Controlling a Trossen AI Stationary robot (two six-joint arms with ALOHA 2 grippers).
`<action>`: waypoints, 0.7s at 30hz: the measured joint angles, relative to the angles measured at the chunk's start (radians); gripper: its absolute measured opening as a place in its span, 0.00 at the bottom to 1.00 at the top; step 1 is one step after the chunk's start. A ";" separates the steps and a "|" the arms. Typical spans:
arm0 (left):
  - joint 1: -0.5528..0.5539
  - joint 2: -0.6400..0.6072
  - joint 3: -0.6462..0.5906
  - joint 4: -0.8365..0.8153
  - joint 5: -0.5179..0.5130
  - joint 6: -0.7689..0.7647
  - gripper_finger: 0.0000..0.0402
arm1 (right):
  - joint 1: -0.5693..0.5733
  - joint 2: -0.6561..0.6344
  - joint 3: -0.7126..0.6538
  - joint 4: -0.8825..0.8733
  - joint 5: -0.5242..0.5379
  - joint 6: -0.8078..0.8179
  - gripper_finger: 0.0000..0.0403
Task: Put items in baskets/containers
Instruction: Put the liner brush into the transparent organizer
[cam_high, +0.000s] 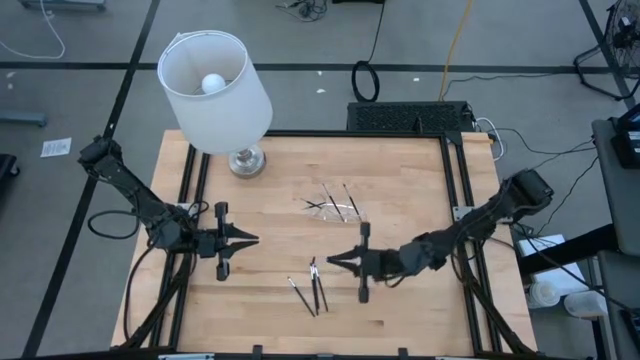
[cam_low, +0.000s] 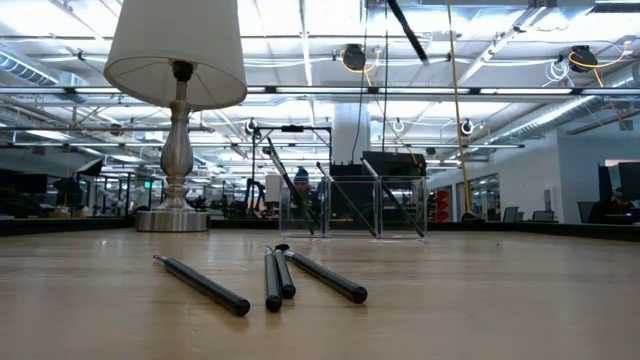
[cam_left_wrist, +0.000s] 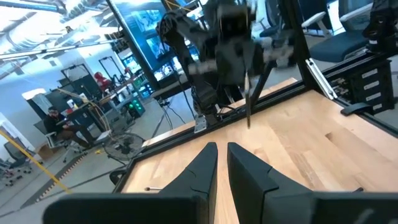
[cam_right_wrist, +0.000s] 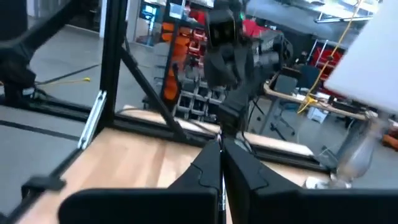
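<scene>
Right claw (cam_high: 331, 261) hovers over the tabletop (cam_high: 270, 200), tips pressed together on a thin dark stick that pokes down from them in the left wrist view; it's just right of the loose sticks. Left claw (cam_high: 252, 240) waits well to the left, fingers nearly pressed together w/ a slim gap, nothing in them.

Clear plastic tray (cam_high: 335, 205) sits mid-tabletop, right of the lamp (cam_high: 215, 85), w/ a few sticks leaning inside. Four loose sticks (cam_high: 310, 290) lie near the front edge, two touching side by side.

Step, as I judge it: one stick picked up, transport to tray pending. Next move prob. calls for carrying it over the tray rim, then opening the claw above the tray so it drops inside, w/o nudging the light tray.

No brands, labels or legible writing anywhere.
</scene>
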 joint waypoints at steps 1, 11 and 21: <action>0.000 0.000 0.000 0.001 0.000 0.000 0.12 | -0.009 -0.010 -0.048 0.033 -0.001 0.007 0.00; 0.010 0.000 0.000 -0.018 0.000 0.050 0.12 | -0.065 -0.059 -0.304 0.312 0.012 -0.026 0.00; 0.060 0.000 0.000 0.039 0.000 0.151 0.12 | -0.205 -0.061 -0.381 0.619 -0.262 -0.097 0.00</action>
